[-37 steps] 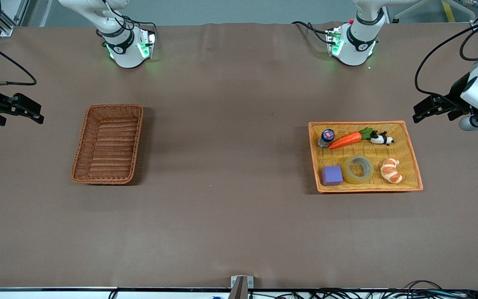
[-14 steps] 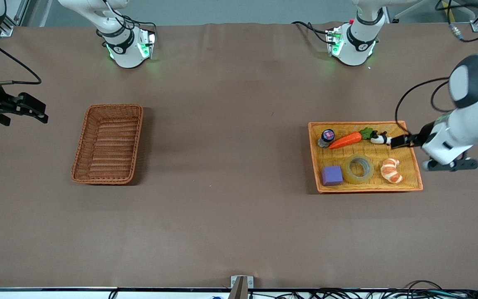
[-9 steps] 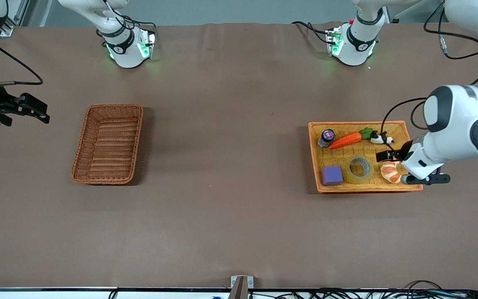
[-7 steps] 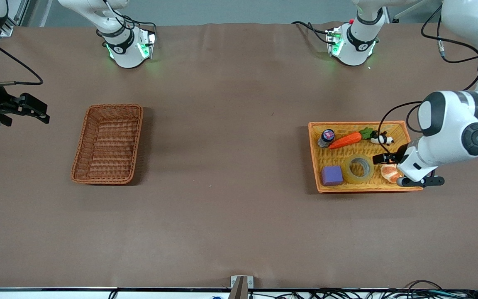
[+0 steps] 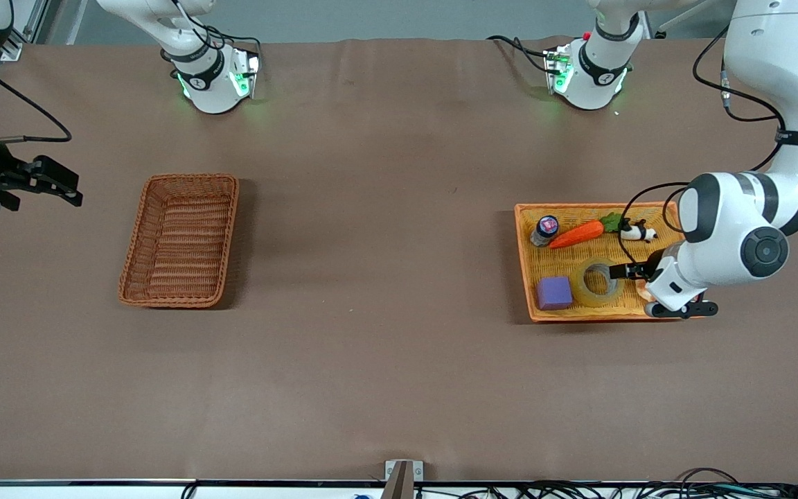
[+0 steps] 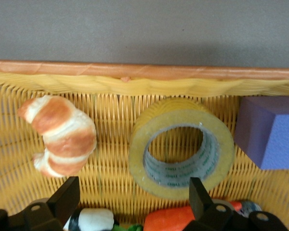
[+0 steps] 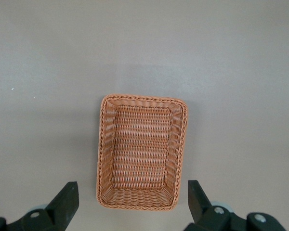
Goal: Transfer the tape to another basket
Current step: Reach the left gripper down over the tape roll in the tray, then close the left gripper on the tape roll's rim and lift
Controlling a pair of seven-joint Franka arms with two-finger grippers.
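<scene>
The tape (image 5: 598,282), a yellowish ring with a grey core, lies flat in the orange-yellow tray (image 5: 648,206), between a purple cube and a croissant. My left gripper (image 5: 622,269) hangs open and empty low over the tray, beside the tape. In the left wrist view the tape (image 6: 183,109) lies just ahead of the open left gripper (image 6: 132,192), nearer one finger (image 6: 197,192). The dark reddish-brown basket (image 5: 191,178) stands empty toward the right arm's end. My right gripper (image 5: 59,188) waits open above the table past the basket; its wrist view shows the basket (image 7: 142,98).
The tray also holds a purple cube (image 5: 554,292), a croissant (image 6: 60,132), a carrot (image 5: 577,234), a panda toy (image 5: 638,232) and a small jar (image 5: 546,229). The tray's rim (image 6: 135,70) runs just past the tape. Bare brown table lies between tray and basket.
My left arm has swung in from the table's end, over the tray, and come down beside the tape with its fingers open. The right arm has barely moved.
</scene>
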